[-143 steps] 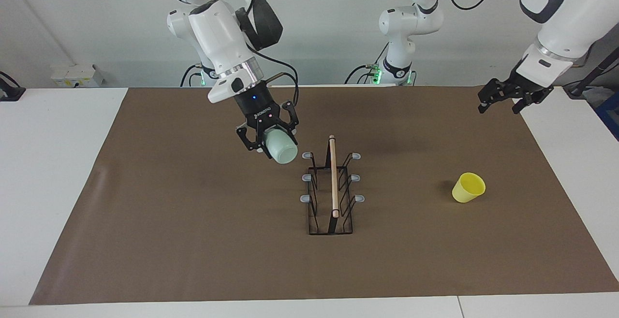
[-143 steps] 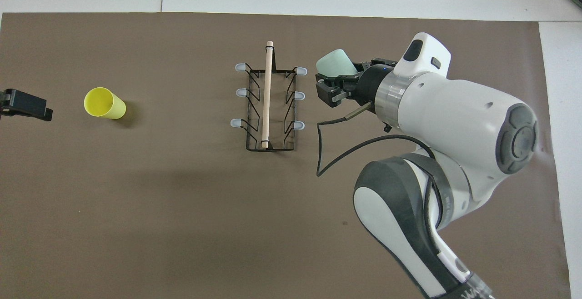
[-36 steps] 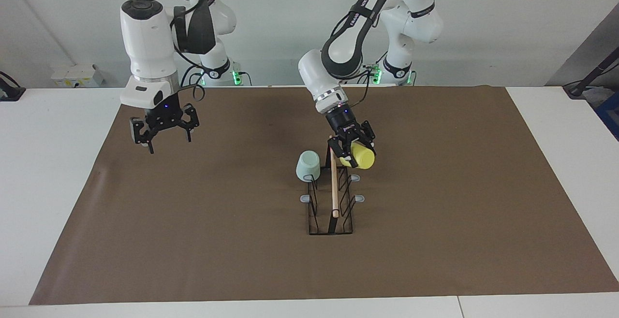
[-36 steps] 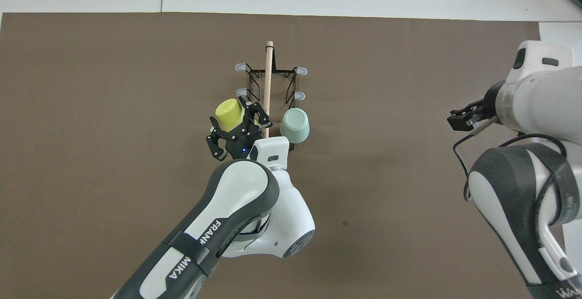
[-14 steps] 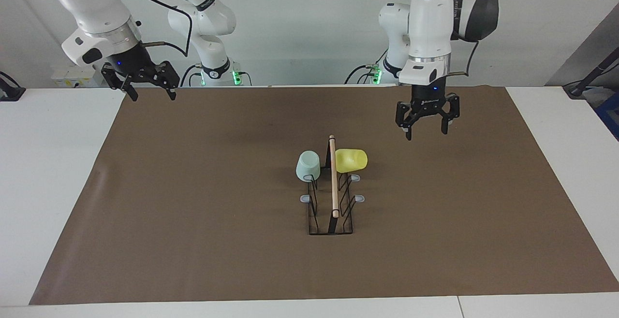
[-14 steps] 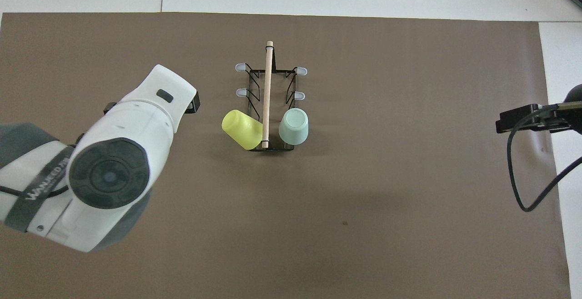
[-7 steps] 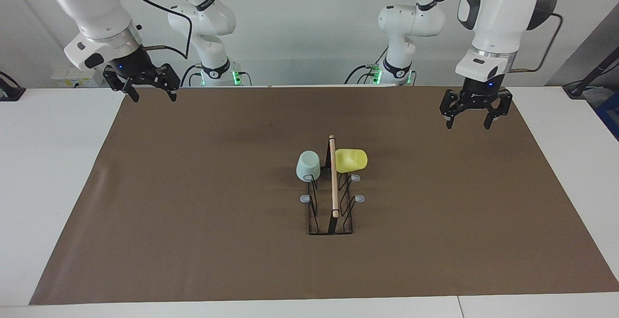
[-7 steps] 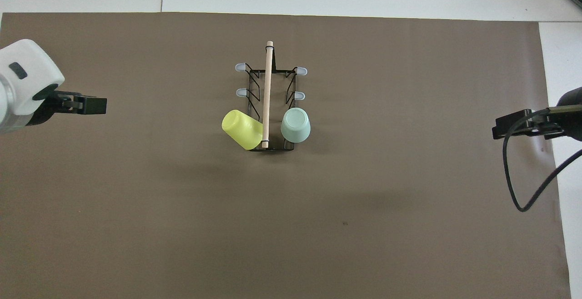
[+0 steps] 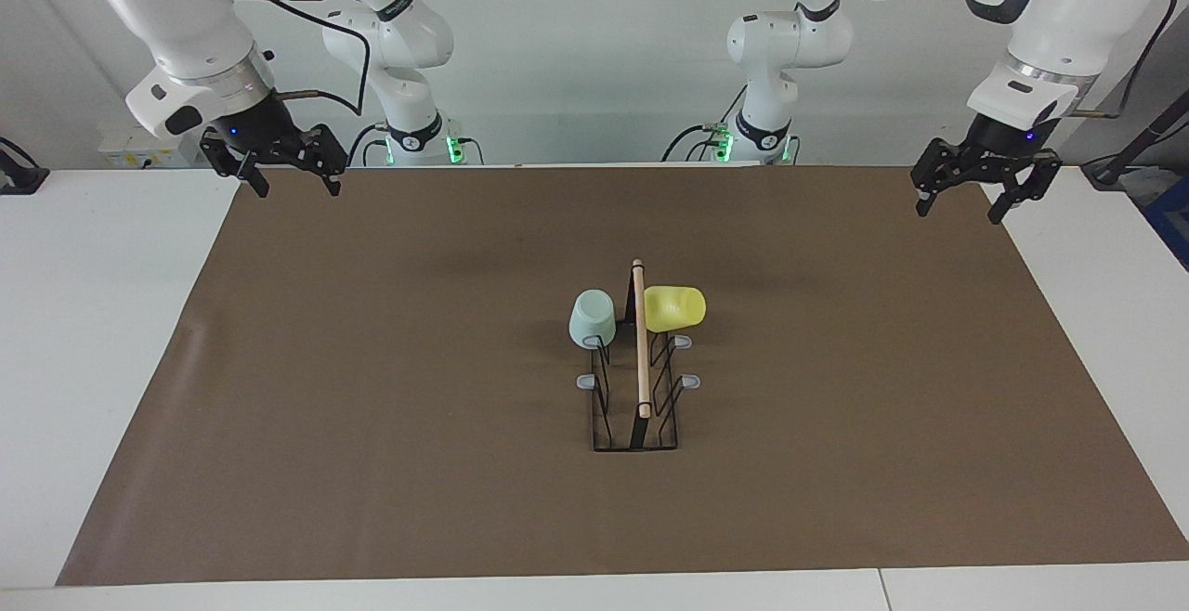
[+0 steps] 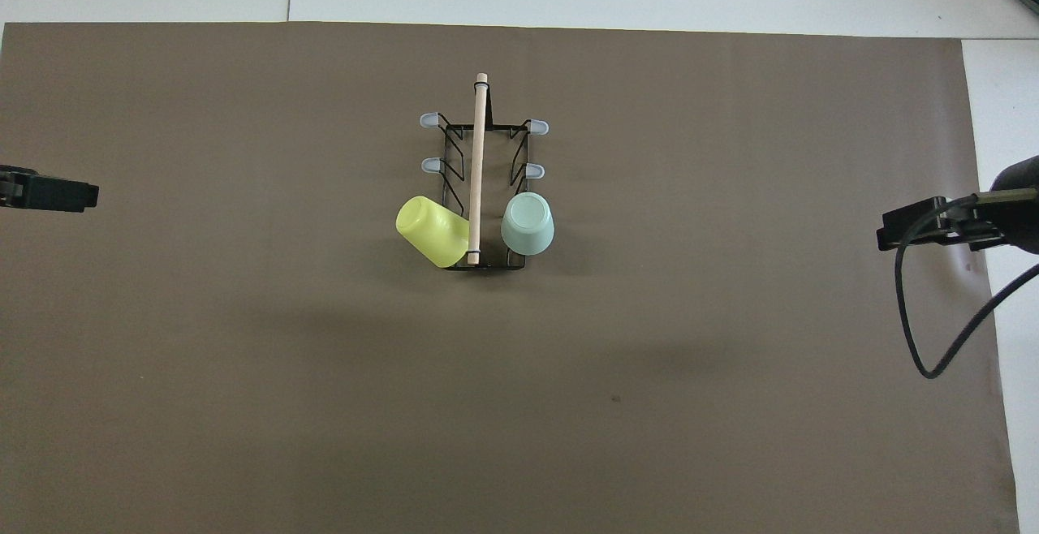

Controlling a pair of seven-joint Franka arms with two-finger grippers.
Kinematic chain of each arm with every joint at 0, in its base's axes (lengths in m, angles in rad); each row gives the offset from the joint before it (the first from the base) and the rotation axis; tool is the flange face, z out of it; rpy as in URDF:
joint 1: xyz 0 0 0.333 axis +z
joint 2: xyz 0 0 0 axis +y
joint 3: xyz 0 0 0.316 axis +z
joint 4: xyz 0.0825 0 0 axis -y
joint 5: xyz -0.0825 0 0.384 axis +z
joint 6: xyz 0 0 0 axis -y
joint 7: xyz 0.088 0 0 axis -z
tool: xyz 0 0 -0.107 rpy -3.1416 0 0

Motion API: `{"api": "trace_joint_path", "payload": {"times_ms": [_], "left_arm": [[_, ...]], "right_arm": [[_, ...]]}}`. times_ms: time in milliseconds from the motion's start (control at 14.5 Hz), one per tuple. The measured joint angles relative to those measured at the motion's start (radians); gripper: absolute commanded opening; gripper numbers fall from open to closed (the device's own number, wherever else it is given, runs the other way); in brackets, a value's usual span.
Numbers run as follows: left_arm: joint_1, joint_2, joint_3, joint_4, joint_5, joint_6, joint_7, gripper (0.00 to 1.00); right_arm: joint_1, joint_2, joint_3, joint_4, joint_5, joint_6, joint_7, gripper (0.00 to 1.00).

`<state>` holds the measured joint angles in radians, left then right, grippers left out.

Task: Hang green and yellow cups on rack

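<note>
- Both claws hang open and empty: left gripper (image 9: 962,191) over the mat's side edge at its own end, right gripper (image 9: 286,170) likewise.
- Green cup (image 9: 591,318) sits upended on the rack (image 9: 637,379), on a prong nearest the robots.
- Yellow cup (image 9: 675,308) lies tilted on its prong; a knock could tip it off.

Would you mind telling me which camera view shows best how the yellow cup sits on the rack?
The facing view: it shows the yellow cup side-on, tipped outward on the rack at its end nearest the robots, beside the wooden rod. The overhead view shows the cup's base and slant, not its height.
</note>
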<state>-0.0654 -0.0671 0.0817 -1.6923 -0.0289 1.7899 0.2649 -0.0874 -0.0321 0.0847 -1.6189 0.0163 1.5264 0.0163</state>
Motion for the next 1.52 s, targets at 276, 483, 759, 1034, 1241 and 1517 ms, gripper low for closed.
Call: {"api": "trace_joint_path", "payload": {"times_ms": [276, 483, 759, 1034, 1241, 1517], "left_arm": [[-0.003, 0.007, -0.023, 0.046, 0.000, -0.092, 0.000, 1.00], [-0.006, 0.007, -0.031, 0.055, 0.000, -0.147, 0.000, 1.00], [-0.005, 0.007, -0.036, 0.056, 0.000, -0.181, -0.029, 1.00], [-0.004, 0.006, -0.069, 0.064, 0.000, -0.210, -0.103, 1.00], [-0.002, 0.006, -0.070, 0.064, 0.000, -0.222, -0.135, 1.00], [-0.001, 0.006, -0.092, 0.064, 0.005, -0.237, -0.198, 1.00]], "right_arm": [[0.000, 0.000, 0.000, 0.000, 0.000, 0.000, 0.000, 1.00], [0.000, 0.000, 0.000, 0.000, 0.000, 0.000, 0.000, 1.00], [0.000, 0.000, 0.000, 0.000, 0.000, 0.000, 0.000, 1.00], [0.000, 0.000, 0.000, 0.000, 0.000, 0.000, 0.000, 1.00], [0.000, 0.000, 0.000, 0.000, 0.000, 0.000, 0.000, 1.00], [0.000, 0.000, 0.000, 0.000, 0.000, 0.000, 0.000, 1.00]]}}
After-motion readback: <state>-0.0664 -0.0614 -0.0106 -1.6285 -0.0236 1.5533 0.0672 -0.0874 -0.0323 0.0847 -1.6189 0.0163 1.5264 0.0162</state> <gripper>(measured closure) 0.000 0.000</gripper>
